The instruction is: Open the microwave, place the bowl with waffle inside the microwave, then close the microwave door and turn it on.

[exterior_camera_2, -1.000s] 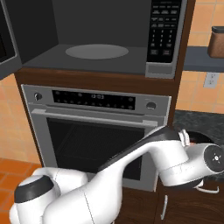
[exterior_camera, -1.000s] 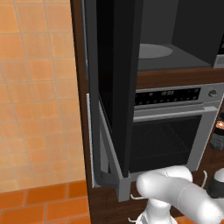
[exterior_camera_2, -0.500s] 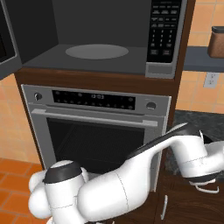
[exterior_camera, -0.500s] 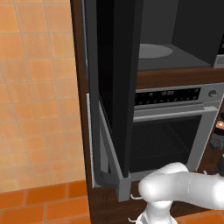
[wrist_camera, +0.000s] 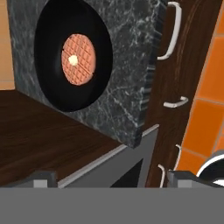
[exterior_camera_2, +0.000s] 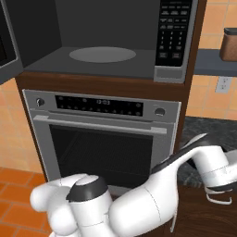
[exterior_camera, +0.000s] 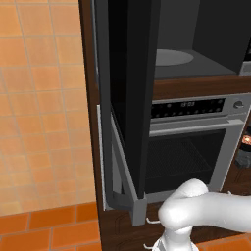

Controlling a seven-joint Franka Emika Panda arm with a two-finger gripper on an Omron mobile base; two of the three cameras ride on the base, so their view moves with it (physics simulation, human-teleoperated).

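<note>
Microwave door [exterior_camera: 128, 93] stands open; bowl [wrist_camera: 72, 61] with waffle [wrist_camera: 78, 59] waits on tabletop [wrist_camera: 127, 87]; tool [wrist_camera: 109, 179] open, empty.

- The microwave [exterior_camera_2: 111, 41] sits directly above the oven [exterior_camera_2: 104, 139], its door [exterior_camera: 128, 93] swung out at 9 o'clock.
- The bowl [wrist_camera: 72, 61] rests on the counter [wrist_camera: 127, 83] (waffle [wrist_camera: 78, 59] inside).

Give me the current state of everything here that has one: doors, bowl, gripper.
Microwave door: swung wide open.
Microwave: cavity empty, turntable plate bare.
Oven: door closed.
Bowl: sitting on the dark stone counter, not gripped.
Waffle: inside the bowl.
Gripper: open, holding nothing, pointed toward the bowl.
</note>
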